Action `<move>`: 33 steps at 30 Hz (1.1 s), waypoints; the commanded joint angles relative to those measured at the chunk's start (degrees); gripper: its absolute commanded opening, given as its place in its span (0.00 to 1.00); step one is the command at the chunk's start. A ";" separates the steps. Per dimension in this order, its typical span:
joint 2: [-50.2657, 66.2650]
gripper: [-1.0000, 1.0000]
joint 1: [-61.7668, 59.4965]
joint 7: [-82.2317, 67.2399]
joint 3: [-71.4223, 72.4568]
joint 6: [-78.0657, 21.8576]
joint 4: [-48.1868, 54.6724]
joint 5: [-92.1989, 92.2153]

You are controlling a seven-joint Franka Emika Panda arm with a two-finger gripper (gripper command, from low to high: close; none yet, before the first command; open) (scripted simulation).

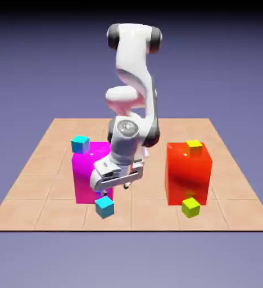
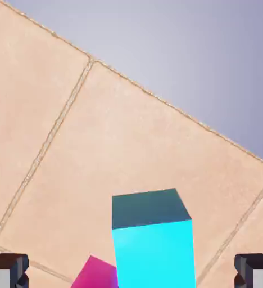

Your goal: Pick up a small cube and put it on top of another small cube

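Note:
One small cyan cube (image 1: pixel 104 207) rests on the table in front of the tall magenta block (image 1: pixel 89 174). A second cyan cube (image 1: pixel 80 144) sits on top of that block. The golden-yellow small cube (image 1: pixel 194 147) lies on top of the tall red block (image 1: pixel 188 171). My gripper (image 1: pixel 114 190) hangs open just above the cyan cube on the table. In the hand view this cyan cube (image 2: pixel 153 242) appears large between the two grey fingertips (image 2: pixel 7 270), with wide gaps on both sides of it. My gripper (image 2: pixel 131 273) holds nothing.
A lime yellow-green cube (image 1: pixel 190 207) lies on the table in front of the red block. A corner of the magenta block (image 2: pixel 97 274) shows beside the cyan cube in the hand view. The table's front edge (image 1: pixel 128 229) runs close to both low cubes.

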 commanded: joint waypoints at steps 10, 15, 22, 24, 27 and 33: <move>12.01 0.00 -0.72 -2.77 -1.12 5.15 0.87 -0.10; 3.52 0.00 1.28 -0.41 0.59 -6.87 4.08 -0.22; -4.37 0.00 0.17 12.20 15.13 -21.91 9.65 4.04; -6.62 0.00 -0.15 15.80 19.28 -26.20 11.24 5.26; -10.00 0.00 -0.63 21.21 25.51 -32.65 13.63 7.08; -16.77 0.00 -1.58 32.01 37.97 -45.54 18.40 10.73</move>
